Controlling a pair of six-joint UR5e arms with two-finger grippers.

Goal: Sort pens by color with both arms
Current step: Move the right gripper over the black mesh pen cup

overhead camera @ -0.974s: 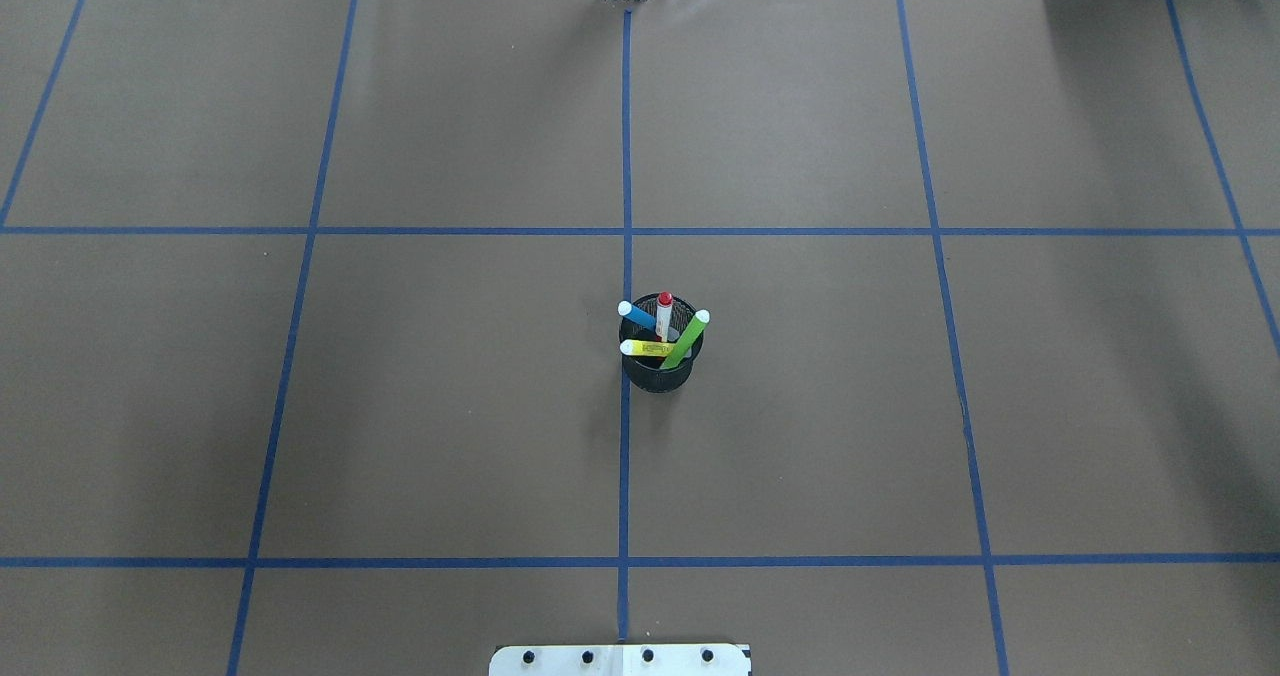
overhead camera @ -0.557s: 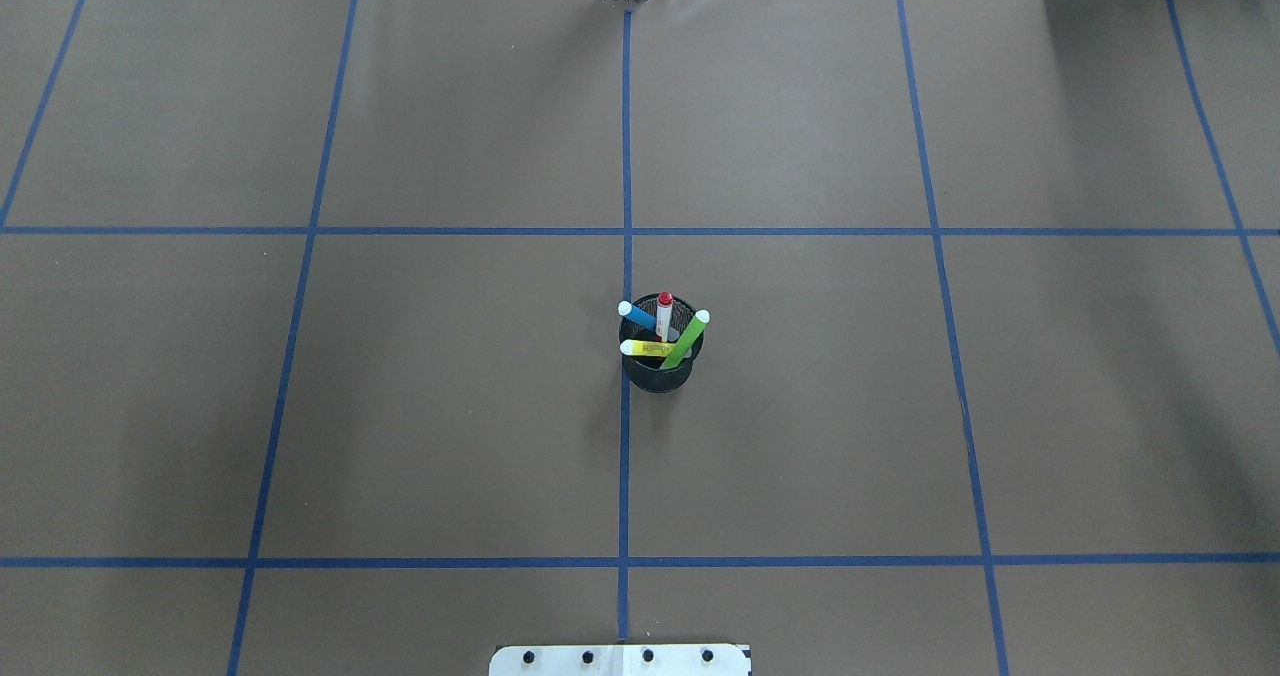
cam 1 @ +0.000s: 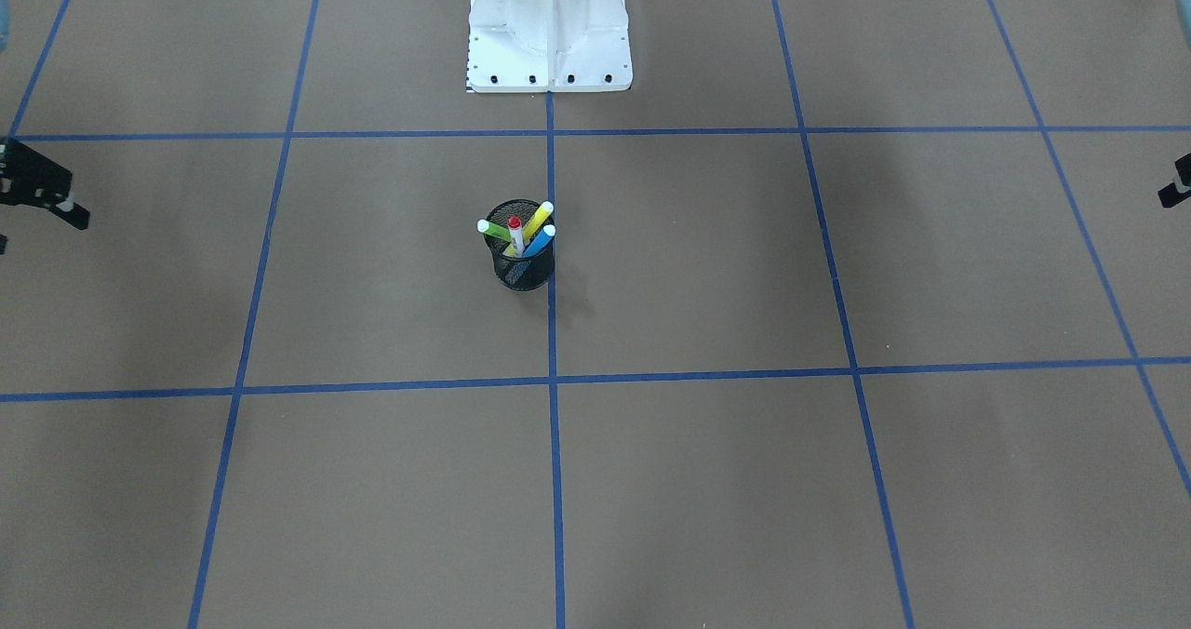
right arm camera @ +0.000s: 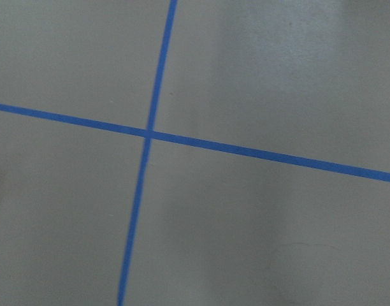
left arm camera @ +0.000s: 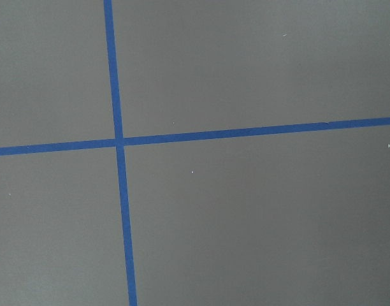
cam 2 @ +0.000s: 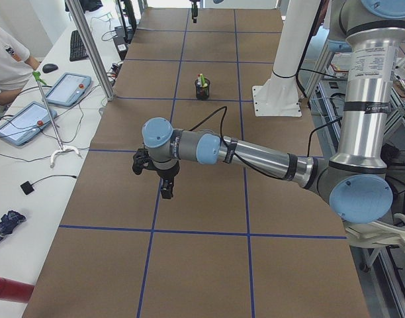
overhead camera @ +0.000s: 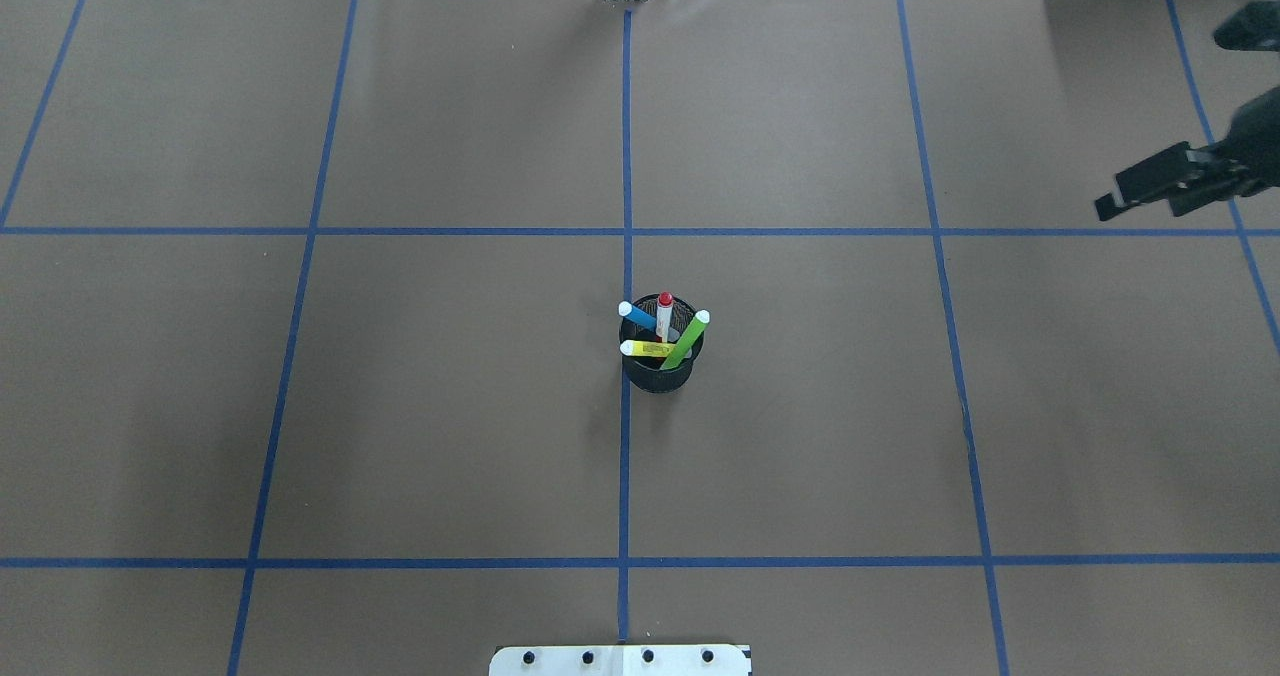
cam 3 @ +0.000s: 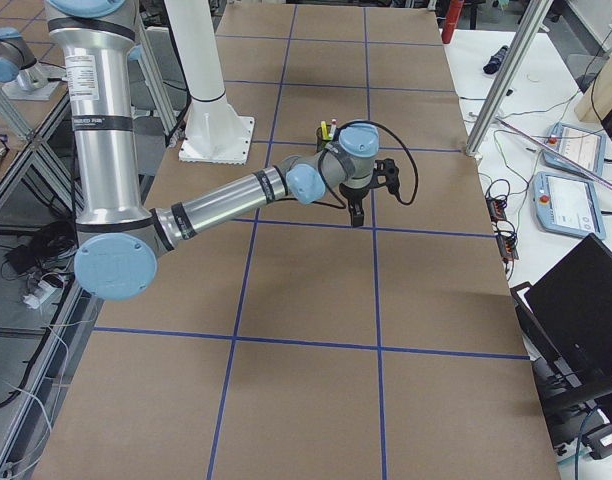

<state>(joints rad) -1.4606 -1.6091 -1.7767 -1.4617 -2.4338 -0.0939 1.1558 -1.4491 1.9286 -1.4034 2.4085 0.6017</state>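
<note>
1. While the left arm (cam 2: pixel 262 159) and the right arm (cam 3: pixel 226 200) stretch out wide toward the table's two ends, all four pens sit in the black mesh cup (overhead camera: pixel 657 376) at mid-table. The cup's edge is on the centre tape line (overhead camera: pixel 625 456).
2. In the cup, the blue pen (overhead camera: pixel 638 316) leans to the robot's left and the red-capped white pen (overhead camera: pixel 665 314) stands close to upright. The light green pen (overhead camera: pixel 686 339) leans right and lies across one end of the yellow pen (overhead camera: pixel 645 347), so it's a crossed bundle.
3. All round the cup there's brown paper cover (overhead camera: pixel 450 406) with a blue tape grid. The white robot base (cam 1: pixel 549 43) stands well apart from the cup on the robot's side.
4. Beside the table are an operator in a white shirt (cam 2: pixel 5 56), a touchscreen pendant (cam 2: pixel 69 88) and an aluminium post (cam 2: pixel 90 50).
5. The right gripper (overhead camera: pixel 1140 188) hangs well to the right of the cup, over a tape crossing. It's cut by the frame edge, so I cannot tell how far its fingers are spread. There's no pen in it.
6. In the right-side view that arm's wrist joint stands in front of the cup, and only pen tips peek past.
7. The left gripper (cam 2: pixel 161 182) points down over the far left end. In the front-facing view it's a black sliver at the edge. I can't make out its opening, and no pen shows in it.
8. Both wrist cameras show only a tape crossing on paper, with the fingers out of frame.
</note>
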